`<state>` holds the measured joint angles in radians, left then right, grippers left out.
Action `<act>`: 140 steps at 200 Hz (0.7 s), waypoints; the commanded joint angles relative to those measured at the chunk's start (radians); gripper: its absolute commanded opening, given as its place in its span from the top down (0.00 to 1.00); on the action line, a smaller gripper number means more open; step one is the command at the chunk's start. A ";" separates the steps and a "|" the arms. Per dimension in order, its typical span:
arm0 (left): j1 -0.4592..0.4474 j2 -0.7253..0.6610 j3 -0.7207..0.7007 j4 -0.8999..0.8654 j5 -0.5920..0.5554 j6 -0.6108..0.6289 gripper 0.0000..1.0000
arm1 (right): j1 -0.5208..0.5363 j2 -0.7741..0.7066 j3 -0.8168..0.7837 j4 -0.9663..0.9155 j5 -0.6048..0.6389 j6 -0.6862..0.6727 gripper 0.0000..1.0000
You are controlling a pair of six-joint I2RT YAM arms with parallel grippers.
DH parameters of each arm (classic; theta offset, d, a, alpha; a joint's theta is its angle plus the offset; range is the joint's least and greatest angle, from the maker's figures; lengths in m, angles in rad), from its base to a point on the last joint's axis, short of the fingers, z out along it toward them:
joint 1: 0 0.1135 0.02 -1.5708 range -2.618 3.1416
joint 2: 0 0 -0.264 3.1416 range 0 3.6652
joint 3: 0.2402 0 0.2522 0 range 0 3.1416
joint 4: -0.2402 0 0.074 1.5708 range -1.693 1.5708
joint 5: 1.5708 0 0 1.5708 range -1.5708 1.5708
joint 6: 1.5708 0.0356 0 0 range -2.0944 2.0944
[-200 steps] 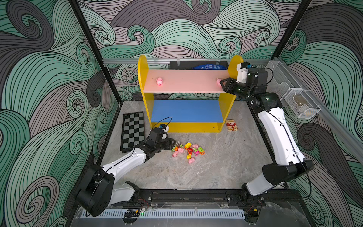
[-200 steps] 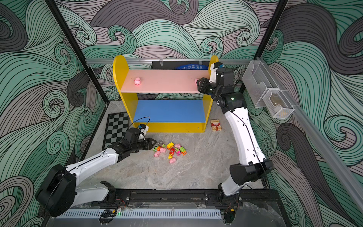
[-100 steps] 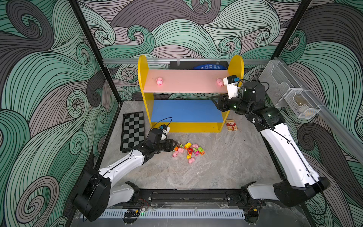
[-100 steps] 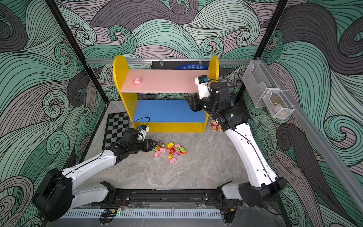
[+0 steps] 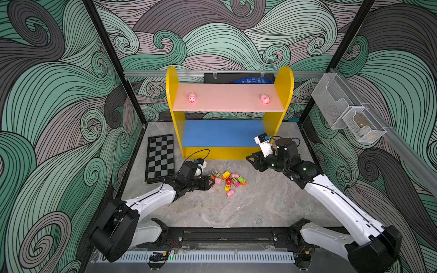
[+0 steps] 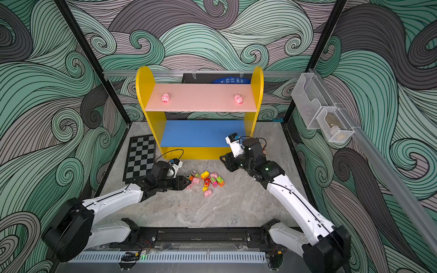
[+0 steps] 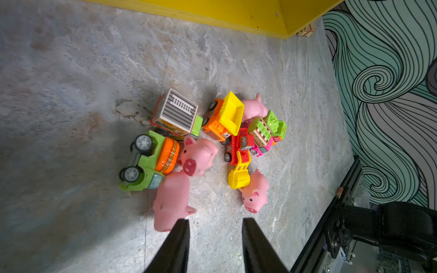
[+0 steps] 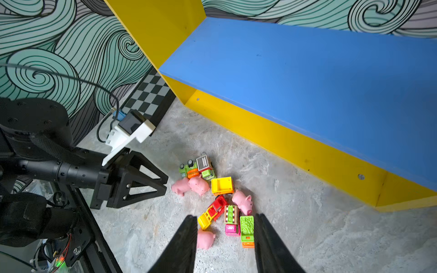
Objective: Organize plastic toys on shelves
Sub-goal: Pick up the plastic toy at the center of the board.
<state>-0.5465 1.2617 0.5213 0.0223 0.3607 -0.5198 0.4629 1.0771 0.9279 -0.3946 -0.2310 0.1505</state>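
No legible text anywhere. Blue item (image 5: 250, 80) behind the shelves (image 5: 227, 100), upper centre in a top view, carries white marks too small to read. Toy truck (image 7: 177, 113) roof, mid-frame in the left wrist view: grey stripes and a comb-like graphic, no letters. Card box (image 7: 306, 30) corner, upper right there: print illegible.

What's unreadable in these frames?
- Card box: in the left wrist view only a corner shows past the shelves; in top views the right arm mostly covers it.
- Blue object behind the shelves: in top views the pink board cuts it off.
- Mesh basket contents: top views, too blurred.
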 commanded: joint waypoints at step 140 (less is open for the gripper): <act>-0.085 0.222 0.073 -0.017 -0.200 0.066 0.66 | 0.031 -0.009 -0.233 0.240 -0.039 0.098 0.57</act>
<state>-0.6186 1.4521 0.5850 0.0242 0.1856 -0.4770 0.4877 1.0622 0.7086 -0.1837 -0.2512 0.2371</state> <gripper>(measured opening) 0.350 0.428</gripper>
